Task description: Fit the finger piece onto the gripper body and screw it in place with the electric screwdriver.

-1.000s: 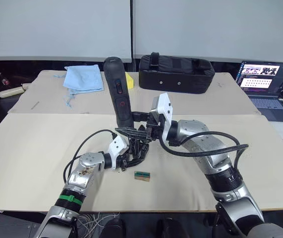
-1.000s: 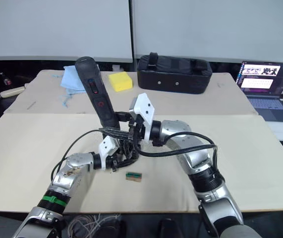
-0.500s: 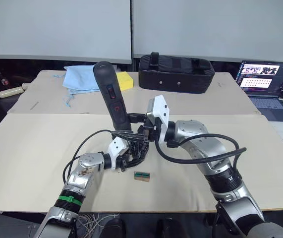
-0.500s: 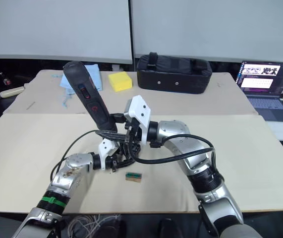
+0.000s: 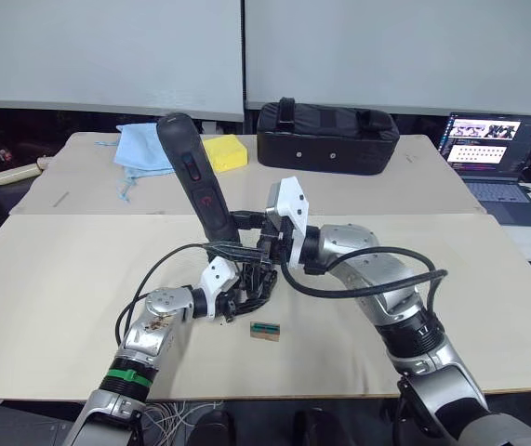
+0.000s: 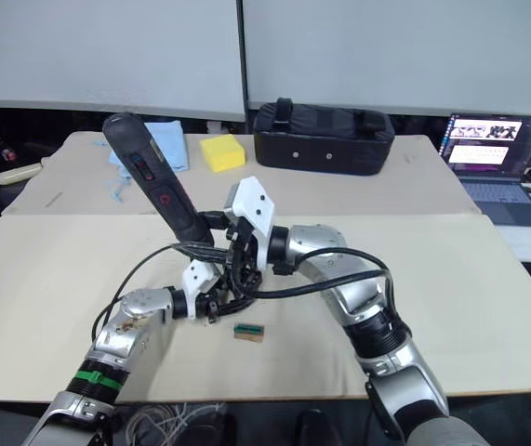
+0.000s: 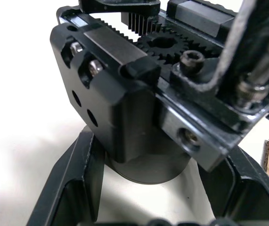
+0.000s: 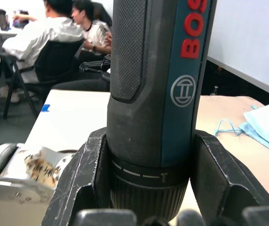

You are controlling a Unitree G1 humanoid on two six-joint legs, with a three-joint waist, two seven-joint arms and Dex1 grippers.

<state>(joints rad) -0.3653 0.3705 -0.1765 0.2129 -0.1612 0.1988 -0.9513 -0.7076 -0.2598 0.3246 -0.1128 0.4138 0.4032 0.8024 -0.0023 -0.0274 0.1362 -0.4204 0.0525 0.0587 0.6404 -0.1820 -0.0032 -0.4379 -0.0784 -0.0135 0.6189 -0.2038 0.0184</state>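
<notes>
Beige table (image 5: 51, 279) is carrying the gripper body (image 5: 246, 283) at centre, pinched by the left gripper (image 5: 239, 295), while the right gripper (image 5: 251, 243) is clamping the screwdriver (image 5: 196, 181), which is leaning toward 11 o'clock, tip directly over the body, with open room all around.

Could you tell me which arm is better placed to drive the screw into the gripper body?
Right, I'd say: the right gripper already clamps the electric screwdriver above the gripper body, which the left gripper holds.
</notes>
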